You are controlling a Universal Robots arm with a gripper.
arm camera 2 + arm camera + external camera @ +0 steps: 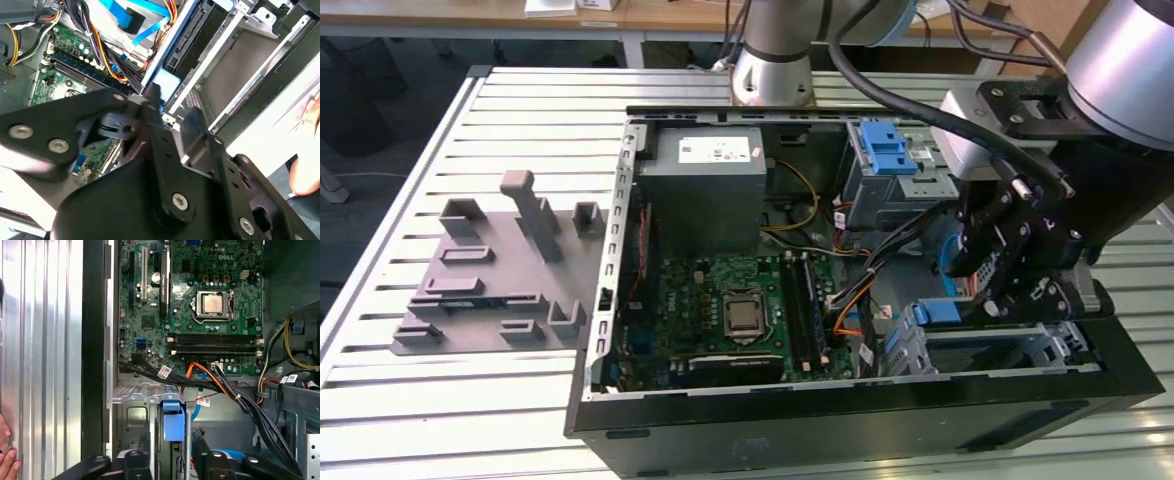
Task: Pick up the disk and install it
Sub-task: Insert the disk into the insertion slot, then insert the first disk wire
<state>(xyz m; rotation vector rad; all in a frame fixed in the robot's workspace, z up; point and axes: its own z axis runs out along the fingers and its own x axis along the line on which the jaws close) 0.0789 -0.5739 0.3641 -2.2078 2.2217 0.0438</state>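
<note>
Gripper fingers stand apart, straddling the blue frame of the disk, which sits on edge in the drive cage, at four o'clock within the computer case in the exterior view, probably so the cage's rails guide it home.

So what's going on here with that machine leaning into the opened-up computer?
A single robot arm is fitting a disk into an open computer case that lies on a slatted metal table. Its hand is right at the metal drive bay in a corner of the case, next to the green motherboard. The disk's blue carrier tab shows in a slot of that bay, close to the hand. I cannot tell whether the hand is gripping it.
</note>
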